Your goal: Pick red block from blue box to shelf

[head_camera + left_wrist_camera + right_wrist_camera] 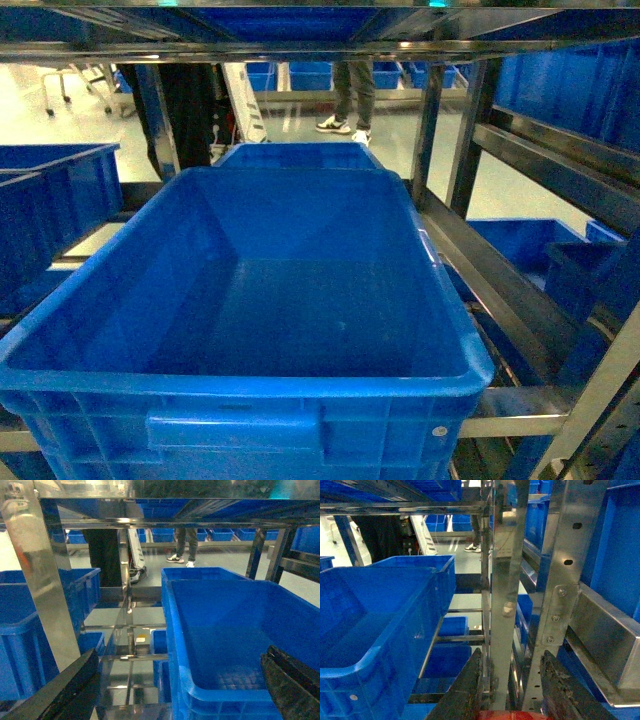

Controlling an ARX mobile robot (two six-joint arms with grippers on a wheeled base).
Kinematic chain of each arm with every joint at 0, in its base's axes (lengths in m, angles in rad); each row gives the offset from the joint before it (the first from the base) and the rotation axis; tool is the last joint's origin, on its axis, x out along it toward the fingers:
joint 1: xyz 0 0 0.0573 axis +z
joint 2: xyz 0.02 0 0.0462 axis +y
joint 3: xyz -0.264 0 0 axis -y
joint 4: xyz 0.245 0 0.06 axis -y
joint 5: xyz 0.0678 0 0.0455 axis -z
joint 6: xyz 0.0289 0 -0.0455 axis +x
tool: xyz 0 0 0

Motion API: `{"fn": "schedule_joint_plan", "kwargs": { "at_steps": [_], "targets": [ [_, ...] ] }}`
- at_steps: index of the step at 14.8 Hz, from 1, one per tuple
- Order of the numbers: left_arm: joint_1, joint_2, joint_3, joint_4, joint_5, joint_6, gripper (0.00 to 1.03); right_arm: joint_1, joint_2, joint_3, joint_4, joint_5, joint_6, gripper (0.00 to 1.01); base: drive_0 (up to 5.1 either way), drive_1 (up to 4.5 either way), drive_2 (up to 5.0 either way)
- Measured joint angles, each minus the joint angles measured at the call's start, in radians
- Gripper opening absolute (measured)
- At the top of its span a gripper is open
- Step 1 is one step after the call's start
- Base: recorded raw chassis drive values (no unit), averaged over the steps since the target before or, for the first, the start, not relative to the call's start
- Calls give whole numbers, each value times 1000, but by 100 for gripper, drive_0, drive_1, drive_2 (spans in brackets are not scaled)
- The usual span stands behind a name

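Note:
The red block shows only as a red sliver at the bottom edge of the right wrist view, held between the two dark fingers of my right gripper, which is shut on it. That gripper faces the shelf, close to its steel upright post. My left gripper is open wide with nothing between its fingers, facing the near left corner of a large dark blue crate. The shelf frames the head view, where neither gripper shows. The blue box is out of view.
A large dark blue crate fills the shelf tier in front, with a second one behind it. More blue crates stand left and right. A person's legs stand on the floor beyond. A perforated post is on the right.

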Motion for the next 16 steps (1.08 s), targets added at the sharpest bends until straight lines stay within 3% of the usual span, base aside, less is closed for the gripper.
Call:
{"fn": "schedule_joint_plan", "kwargs": {
  "at_steps": [16],
  "targets": [
    [0, 0, 0, 0, 0, 0, 98, 0, 0, 0, 0, 0, 0, 28, 0, 0, 0]
  ]
}}
